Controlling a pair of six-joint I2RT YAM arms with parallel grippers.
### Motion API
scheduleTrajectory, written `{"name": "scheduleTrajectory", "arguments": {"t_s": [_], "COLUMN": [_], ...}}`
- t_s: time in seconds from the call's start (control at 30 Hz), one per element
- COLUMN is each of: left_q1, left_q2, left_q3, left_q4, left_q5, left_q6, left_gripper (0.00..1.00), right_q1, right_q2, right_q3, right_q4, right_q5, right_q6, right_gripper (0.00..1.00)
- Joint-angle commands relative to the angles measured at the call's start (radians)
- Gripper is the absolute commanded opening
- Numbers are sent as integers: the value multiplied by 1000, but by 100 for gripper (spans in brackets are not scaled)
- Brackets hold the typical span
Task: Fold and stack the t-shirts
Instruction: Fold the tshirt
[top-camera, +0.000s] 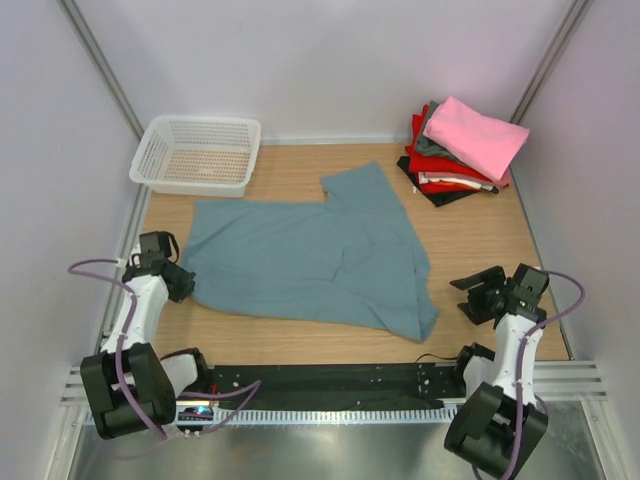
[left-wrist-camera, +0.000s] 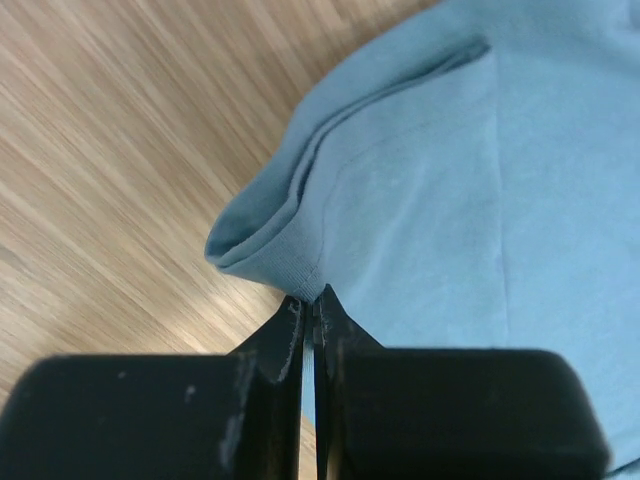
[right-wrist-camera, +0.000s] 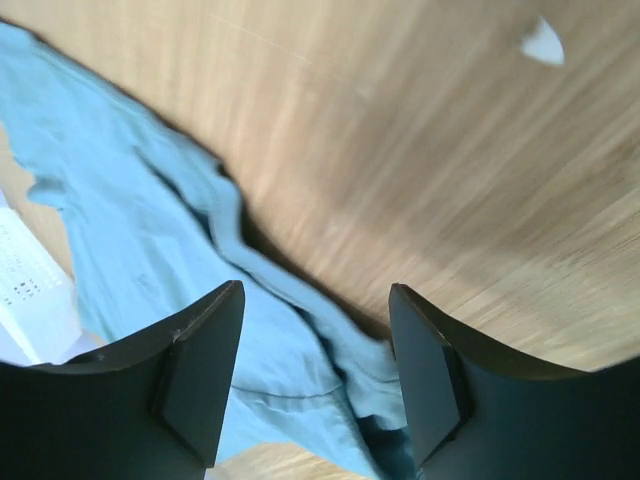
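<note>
A large teal t-shirt lies spread across the middle of the table, one sleeve pointing to the back. My left gripper is at its left edge. In the left wrist view that gripper is shut, pinching a raised fold of the teal shirt's hem at the tips. My right gripper stands open just right of the shirt's near right corner. In the right wrist view this gripper hangs over the rumpled teal edge with nothing held. Folded t-shirts are stacked at the back right, a pink one on top.
A white lattice basket stands at the back left corner. Pale walls close in the table on the left, back and right. Bare wood shows along the near edge in front of the shirt.
</note>
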Motion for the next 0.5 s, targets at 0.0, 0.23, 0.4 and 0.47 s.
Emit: {"name": "scheduleTrajectory", "arguments": {"t_s": [0.0,0.23,0.4,0.47], "left_q1": [-41,-46,-46,-45], "left_q2": [-51,-36,-47,-48], "left_q3": [-20,-32,-60,-72], "left_q4": [27,57,87,99], "left_q5": [-25,-10,-2,1], "left_q6": [-9,-5,-12,-14], "left_gripper": [0,0,0,0], "right_q1": [7,169,312,361], "right_q2": [-72,-157,-169,-157], "right_q3": [115,74,63,31], "right_q4": [-101,-79,-95,-70], "right_q5": [68,-73,-68,-67], "right_q6": [-63,-34,-39,-31], "right_gripper": [66,62,60,58]}}
